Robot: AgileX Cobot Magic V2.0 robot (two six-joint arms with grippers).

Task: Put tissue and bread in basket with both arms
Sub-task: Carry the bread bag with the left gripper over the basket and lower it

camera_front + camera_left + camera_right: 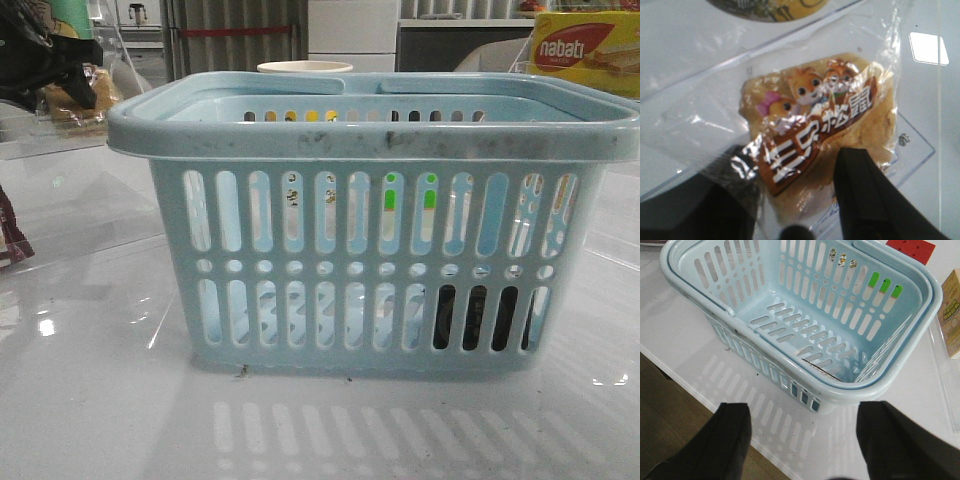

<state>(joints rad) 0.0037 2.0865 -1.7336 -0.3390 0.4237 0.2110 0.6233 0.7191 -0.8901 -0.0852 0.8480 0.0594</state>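
Inspector: Where do things stand around the basket (375, 215)?

Onlooker: The bread (820, 145) lies outside it at the clear plastic stand, the left pincer (800, 197) spread wide astride the wrapper. The right pincer (802, 437) hangs released, empty, beside the basket. A dark pack, likely the tissue (480, 318), sits inside.

Inspector: Hazard?

Onlooker: Slick, crinkled film; the jaws may pinch wrapper only and drop it short of the rim.

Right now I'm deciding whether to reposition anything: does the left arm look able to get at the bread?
Probably yes. In the left wrist view the left claw is open, its fingers straddling the near end of the bread.
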